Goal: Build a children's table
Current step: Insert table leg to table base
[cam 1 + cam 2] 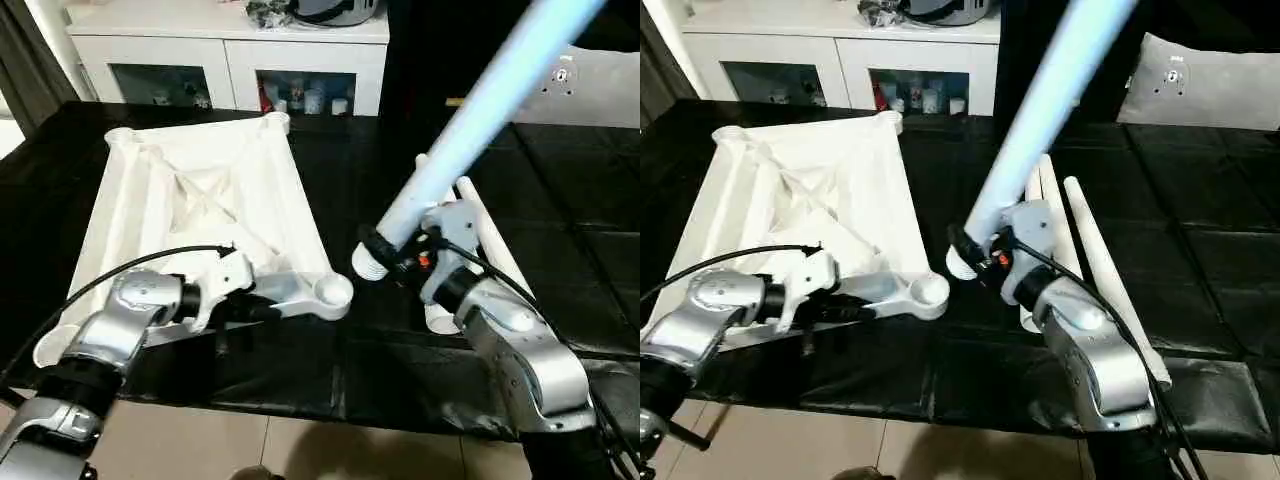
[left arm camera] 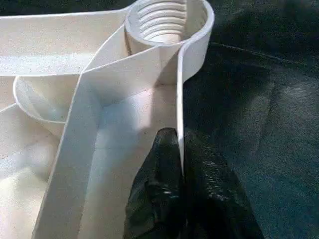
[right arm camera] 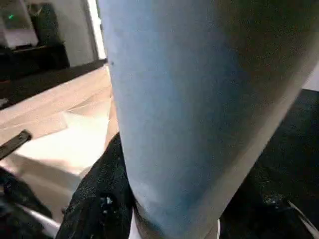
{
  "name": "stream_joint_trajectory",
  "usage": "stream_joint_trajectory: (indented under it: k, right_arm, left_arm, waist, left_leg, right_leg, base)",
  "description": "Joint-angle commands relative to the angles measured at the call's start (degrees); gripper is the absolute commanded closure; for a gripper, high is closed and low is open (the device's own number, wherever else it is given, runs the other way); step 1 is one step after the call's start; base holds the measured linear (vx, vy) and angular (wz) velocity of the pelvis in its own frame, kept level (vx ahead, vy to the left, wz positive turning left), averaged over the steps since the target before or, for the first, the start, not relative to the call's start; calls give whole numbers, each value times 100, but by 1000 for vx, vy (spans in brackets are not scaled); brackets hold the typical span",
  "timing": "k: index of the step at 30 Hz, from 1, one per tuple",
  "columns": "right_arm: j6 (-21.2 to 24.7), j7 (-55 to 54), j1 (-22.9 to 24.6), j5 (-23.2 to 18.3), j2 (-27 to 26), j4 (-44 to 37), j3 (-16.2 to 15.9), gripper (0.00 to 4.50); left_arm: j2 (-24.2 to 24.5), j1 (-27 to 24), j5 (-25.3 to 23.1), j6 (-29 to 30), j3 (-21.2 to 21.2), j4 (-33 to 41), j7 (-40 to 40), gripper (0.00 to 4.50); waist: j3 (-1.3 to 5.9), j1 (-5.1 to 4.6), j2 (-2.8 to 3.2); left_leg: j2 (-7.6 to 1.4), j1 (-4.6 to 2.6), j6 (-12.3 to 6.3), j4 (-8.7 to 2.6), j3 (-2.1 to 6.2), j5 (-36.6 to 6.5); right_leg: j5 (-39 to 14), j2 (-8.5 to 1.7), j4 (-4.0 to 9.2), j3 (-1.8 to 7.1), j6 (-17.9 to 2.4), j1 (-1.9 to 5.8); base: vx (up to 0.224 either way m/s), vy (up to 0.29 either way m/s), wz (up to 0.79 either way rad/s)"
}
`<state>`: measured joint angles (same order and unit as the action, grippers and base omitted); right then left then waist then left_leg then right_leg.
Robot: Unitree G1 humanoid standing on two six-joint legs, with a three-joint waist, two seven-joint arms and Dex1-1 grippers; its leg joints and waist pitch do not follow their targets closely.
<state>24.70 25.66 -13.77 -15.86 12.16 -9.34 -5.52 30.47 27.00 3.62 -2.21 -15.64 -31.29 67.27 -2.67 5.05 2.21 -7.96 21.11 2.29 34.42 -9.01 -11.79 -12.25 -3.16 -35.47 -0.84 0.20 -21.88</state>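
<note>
Silver forearms reach over a black table (image 1: 560,200) in the head view. On it the white tabletop (image 1: 200,200) lies ribbed side up, in front of a white cabinet (image 1: 230,50). At the tabletop's near edge, beside a corner socket (image 1: 330,292), sits the left gripper (image 1: 262,312). To the tabletop's right, the right gripper (image 1: 400,258) holds a leg (image 1: 480,110) slanting upward; more legs (image 1: 1090,250) lie beside it.

From the left wrist, black fingers (image 2: 159,199) are clamped on the tabletop's thin wall below the threaded socket.

From the right wrist, black fingers (image 3: 99,199) are clamped on the leg.
</note>
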Motion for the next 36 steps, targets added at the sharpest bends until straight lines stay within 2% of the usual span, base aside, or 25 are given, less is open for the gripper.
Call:
stream_joint_trajectory:
  k: [1, 2, 3, 9, 11, 12, 13, 14, 17, 21, 23, 25, 29, 36]
  right_arm:
    - [154, 140, -135, -8, 55, 73, -100, 262]
    - [223, 166, -163, -25, 69, 94, -114, 262]
    - [283, 266, -215, -80, 81, 140, -148, 262]
    - [90, 400, -367, -49, 67, 415, -204, 262]
    - [77, 429, -413, -31, 49, 503, -205, 262]
    - [79, 436, -425, -29, 39, 526, -205, 262]
    - [82, 442, -441, -29, 16, 557, -206, 262]
    - [81, 445, -449, -34, -2, 575, -206, 262]
    - [78, 448, -454, -34, -25, 586, -217, 262]
    - [51, 448, -491, -32, -45, 631, -217, 262]
    - [30, 449, -513, -24, -64, 661, -224, 262]
    - [19, 472, -542, -13, -71, 701, -223, 262]
    - [28, 529, -597, 6, -87, 755, -251, 262]
    - [142, 777, -755, -8, -74, 876, -426, 262]
  left_arm:
    - [-140, -36, 137, 111, -2, 139, 8, 448]
    - [-159, -44, 161, 139, -8, 187, 31, 448]
    - [-177, -78, 185, 247, -43, 288, 94, 450]
    - [-234, -167, 143, 330, -80, 409, 118, 450]
    - [-302, -174, 89, 388, -37, 395, -33, 450]
    - [-319, -168, 83, 408, -26, 383, -52, 423]
    - [-344, -154, 79, 439, -9, 360, -70, 423]
    - [-356, -149, 92, 473, 7, 353, -63, 396]
    - [-379, -159, 81, 439, 44, 355, -137, 386]
    - [-415, -149, 88, 460, 69, 308, -170, 365]
    - [-392, -175, 91, 469, 44, 298, -95, 403]
    - [-380, -167, 12, 400, 24, 256, -121, 397]
    - [-298, -161, -182, 279, -51, 202, -157, 445]
    - [-54, -153, -503, 165, -224, 237, -143, 450]
  waist:
    - [319, -9, -12]
    - [322, -7, -1]
    - [325, -4, -18]
    - [336, 10, -26]
    - [336, 11, -47]
    - [333, 10, -47]
    - [327, 8, -50]
    - [321, 13, -49]
    - [320, 18, -27]
    - [326, 4, -49]
    - [326, 9, -44]
    - [325, 6, -46]
    - [325, 2, -63]
    - [310, -15, -67]
  left_leg:
    - [-469, -86, 127, -490, 152, -1063]
    - [-469, -91, 110, -482, 148, -1036]
    - [-463, -82, 62, -474, 143, -947]
    - [-472, -76, -78, -453, 124, -712]
    - [-474, -75, -117, -453, 115, -686]
    - [-471, -73, -119, -452, 112, -705]
    - [-470, -80, -115, -457, 106, -768]
    - [-470, -85, -101, -457, 98, -833]
    - [-488, -93, -29, -476, 103, -954]
    - [-476, -85, -10, -479, 105, -951]
    - [-470, -81, -34, -468, 99, -895]
    - [-473, -78, -33, -472, 100, -895]
    - [-479, -78, -47, -475, 100, -893]
    - [-483, -85, -9, -492, 103, -1022]
  right_leg:
    - [-406, -540, 350, 251, -1314, 200]
    - [-373, -540, 345, 251, -1333, 193]
    - [-314, -539, 340, 249, -1355, 204]
    - [-75, -538, 320, 232, -1413, 196]
    - [-71, -542, 318, 227, -1409, 198]
    - [-101, -542, 320, 228, -1411, 197]
    - [-246, -547, 336, 227, -1413, 189]
    - [-391, -552, 353, 235, -1397, 182]
    - [-522, -551, 364, 232, -1376, 170]
    - [-409, -548, 357, 237, -1320, 182]
    - [-386, -552, 359, 240, -1325, 181]
    - [-367, -543, 356, 235, -1331, 180]
    - [-342, -541, 357, 234, -1341, 183]
    - [-593, -555, 373, 239, -1314, 171]
  base:
    - [0, 0, 0]
    - [0, 0, 0]
    - [0, 0, 0]
    - [0, 0, 0]
    - [0, 0, 0]
    - [0, 0, 0]
    - [0, 0, 0]
    - [0, 0, 0]
    - [0, 0, 0]
    - [0, 0, 0]
    - [0, 0, 0]
    - [0, 0, 0]
    - [0, 0, 0]
    - [0, 0, 0]
